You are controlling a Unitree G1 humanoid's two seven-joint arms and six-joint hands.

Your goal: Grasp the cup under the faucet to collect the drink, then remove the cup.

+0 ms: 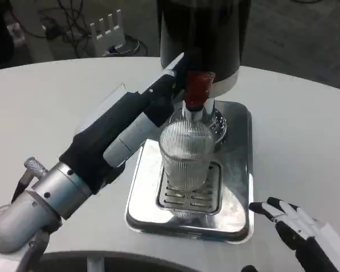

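No writing readable anywhere. Standing upright, long axis vertical, mouth up: clear ribbed glass cup, on the slotted grate of the shiny steel drip tray, directly under the red tap lever of the black cylindrical drink dispenser. Reaching in from 8 o'clock toward the lever: left hand, fingertips hidden against the dispenser, grip impossible to tell. Hovering at 4 o'clock, off the tray's corner above open white table: right hand, fingers spread, holding nothing.

Floor: dark carpet is stretching behind the white table.
Clutter: cables are trailing beside a white device.
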